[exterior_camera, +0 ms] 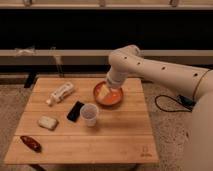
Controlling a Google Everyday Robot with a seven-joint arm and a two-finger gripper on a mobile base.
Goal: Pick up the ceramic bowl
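camera view: pincer (pixel 104 92) hangs over ceramic bowl (pixel 117 98), partly hiding it; grip cannot be told.

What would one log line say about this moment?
task: pick up ceramic bowl | gripper: over the bowl's left half | bowl: resting on wooden table | nearby: white cup
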